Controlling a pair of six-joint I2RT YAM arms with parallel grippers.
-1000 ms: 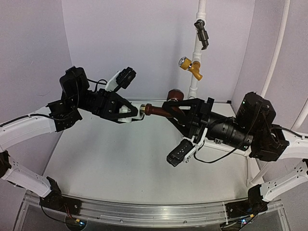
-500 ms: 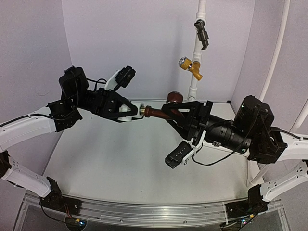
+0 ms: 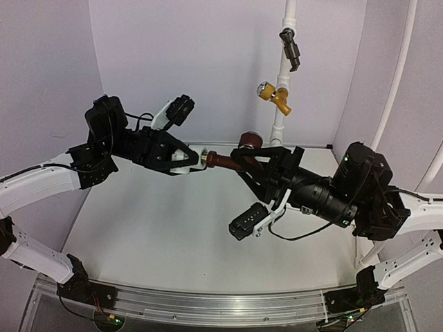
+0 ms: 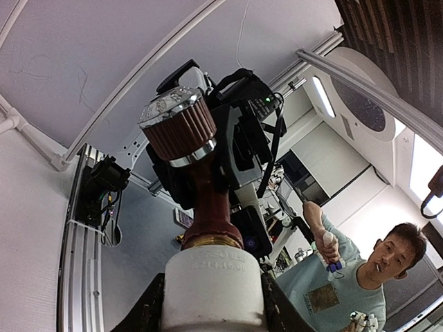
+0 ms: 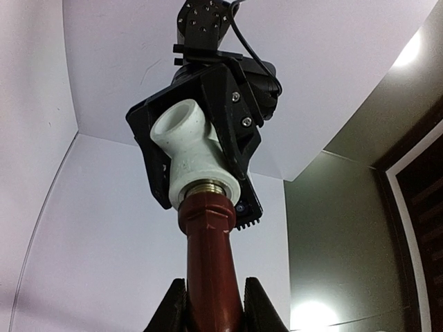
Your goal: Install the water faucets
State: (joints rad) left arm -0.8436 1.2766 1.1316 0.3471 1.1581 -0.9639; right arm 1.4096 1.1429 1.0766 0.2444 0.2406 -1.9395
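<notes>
Against the frame of a second ago, the right arm is seen shifted to the left: its dark forearm lies further over the table (image 3: 173, 235) and its wrist camera (image 3: 248, 222) hangs more to the left. The left arm is found where it was.

The water faucet (image 3: 225, 161) is held in the air above the table, roughly level between the two arms, with its round knob (image 3: 250, 140) turned upward in the top view. The right gripper (image 3: 247, 164) is clamped on the faucet's reddish-brown body, one finger on each side, as the right wrist view shows. The white elbow fitting (image 3: 185, 160) is gripped by the left gripper (image 3: 188, 160), whose black fingers are pressed against its sides. The copper-coloured threaded stem (image 5: 206, 188) is entered in the mouth of the fitting, with a narrow ring of it left visible; how far it is screwed in cannot be told.

The table is a pale, matt surface, bounded at the near edge by an aluminium rail (image 3: 208, 304) and enclosed by pale lilac walls (image 3: 208, 62). A white pipe (image 3: 280, 121) is run up the back right corner, and on it a yellow-brass valve (image 3: 275, 95) and, higher, a dark valve (image 3: 291, 47) are mounted. In the left wrist view a person (image 4: 377, 277) in a light green top is seen beyond the rig
</notes>
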